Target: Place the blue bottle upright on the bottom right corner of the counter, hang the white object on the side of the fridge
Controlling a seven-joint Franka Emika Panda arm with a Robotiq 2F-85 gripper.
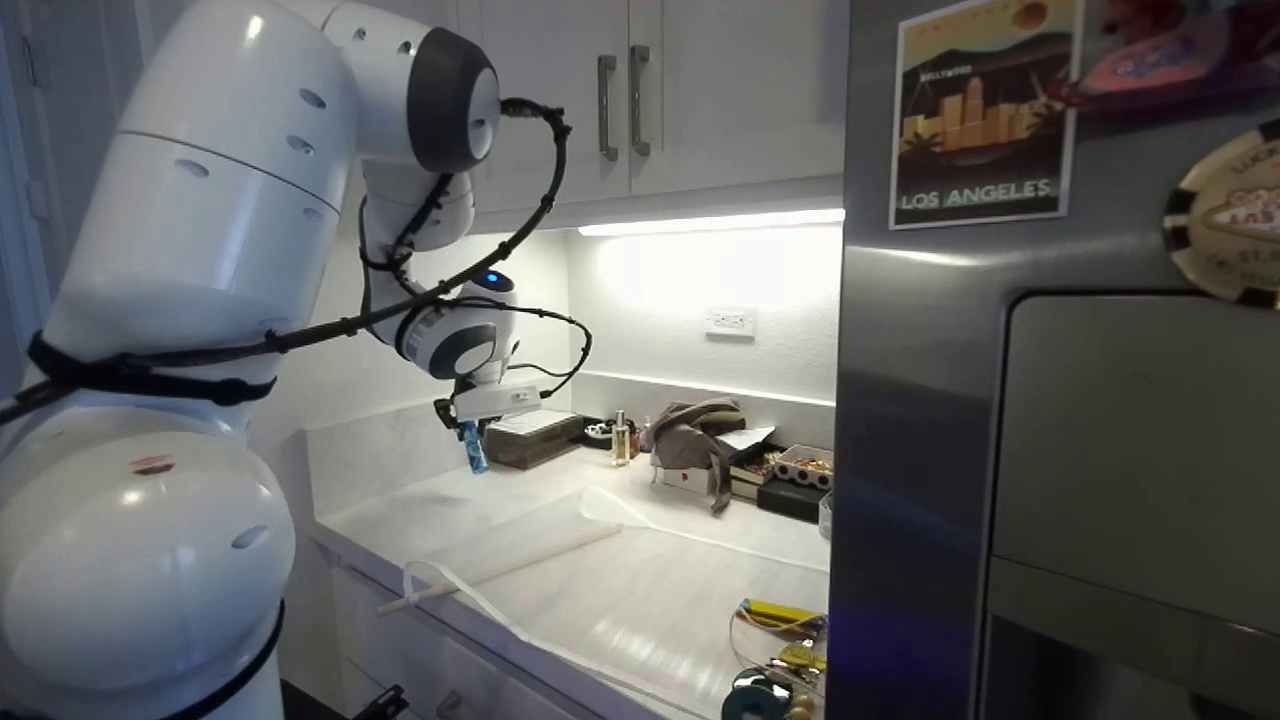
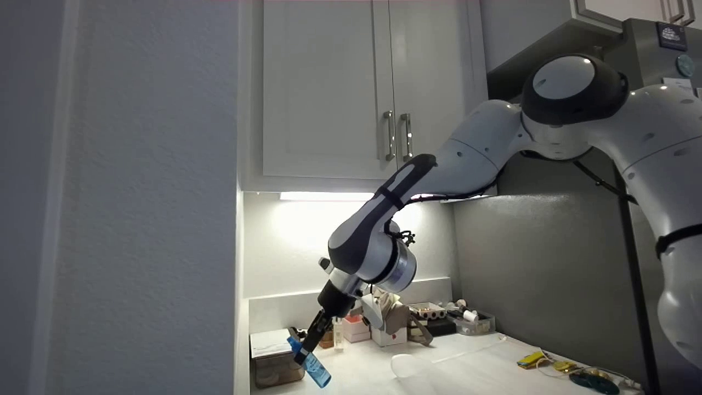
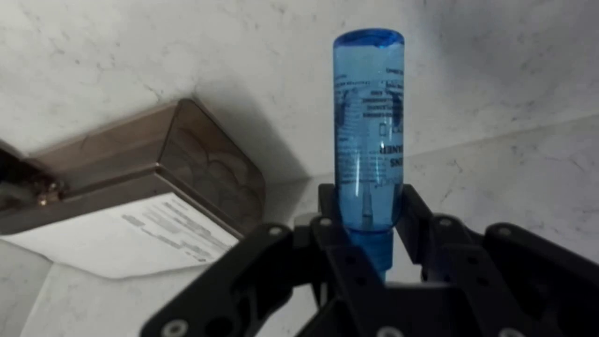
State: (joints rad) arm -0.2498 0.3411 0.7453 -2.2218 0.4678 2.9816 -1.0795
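Note:
The blue bottle is clasped by my gripper, its two pads pressing the body just beside the collar. In both exterior views the bottle hangs tilted, base downward, at the left rear of the white counter; I cannot tell whether its base touches the surface. The white object, a thin translucent sheet with a strap and a rod-like edge, lies spread over the counter's front part. On the right rises the grey fridge, its plain side facing the counter in an exterior view.
Close beside the bottle sits a brown see-through box topped with paper. Along the backsplash stand a perfume bottle, a taupe cloth bag and a clear tray. Yellow items lie near the fridge. Cabinets overhang the counter.

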